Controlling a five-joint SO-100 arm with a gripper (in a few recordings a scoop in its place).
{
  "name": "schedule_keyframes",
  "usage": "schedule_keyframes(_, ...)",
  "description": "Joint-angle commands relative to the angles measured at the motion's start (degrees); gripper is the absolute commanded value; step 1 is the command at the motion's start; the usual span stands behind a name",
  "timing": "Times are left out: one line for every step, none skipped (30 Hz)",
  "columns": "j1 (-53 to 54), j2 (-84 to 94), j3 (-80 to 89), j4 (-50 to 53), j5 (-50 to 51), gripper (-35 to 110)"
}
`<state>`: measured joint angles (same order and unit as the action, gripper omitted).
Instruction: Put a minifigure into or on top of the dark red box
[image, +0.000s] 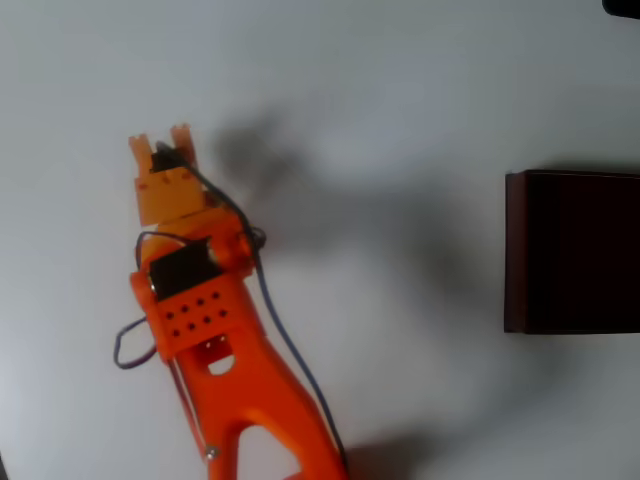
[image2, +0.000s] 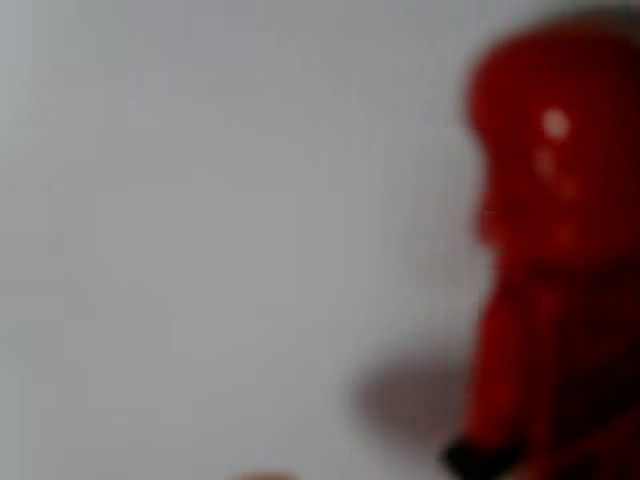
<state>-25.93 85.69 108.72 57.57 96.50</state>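
Note:
The minifigure (image2: 555, 250) looms large and blurred at the right of the wrist view, red with a round head and a dark foot. It lies on the white table with its shadow to its left. In the overhead view my orange gripper (image: 162, 142) is at the upper left, pointing away from the arm, its two fingertips apart with a small gap between them. The dark red box (image: 515, 250) lies at the right edge, with maroon walls and a nearly black inside, far from the gripper.
The white table (image: 380, 90) stretches bare between the gripper and the box. My orange arm (image: 240, 380) runs down to the bottom edge with a blue cable beside it. A dark object (image: 622, 6) sits in the top right corner.

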Motion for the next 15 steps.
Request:
schedule_keyframes(0.1,0.7,0.1,-0.1,0.5,21)
schedule_keyframes(0.2,0.7,0.3,-0.3,0.4,21)
schedule_keyframes(0.4,0.7,0.5,-0.6,0.3,21)
schedule_keyframes(0.4,0.7,0.8,-1.1,-0.1,21)
schedule_keyframes(0.5,0.8,0.9,-1.2,-0.2,21)
schedule_keyframes(0.6,0.8,0.9,-1.3,-0.2,21)
schedule_keyframes(0.6,0.9,1.1,-1.5,-0.3,20)
schedule_keyframes(0.6,1.0,1.3,-1.9,-0.3,20)
schedule_keyframes(0.6,1.1,1.7,-2.5,-0.3,20)
schedule_keyframes(0.6,1.3,1.9,-3.3,-0.2,20)
schedule_keyframes(0.5,1.4,2.1,-3.7,0.1,20)
schedule_keyframes(0.4,1.4,2.0,-4.0,0.4,20)
schedule_keyframes(0.4,1.4,1.9,-4.4,0.4,21)
schedule_keyframes(0.3,1.4,1.7,-4.7,0.4,21)
schedule_keyframes(0.3,1.2,1.4,-5.1,0.4,21)
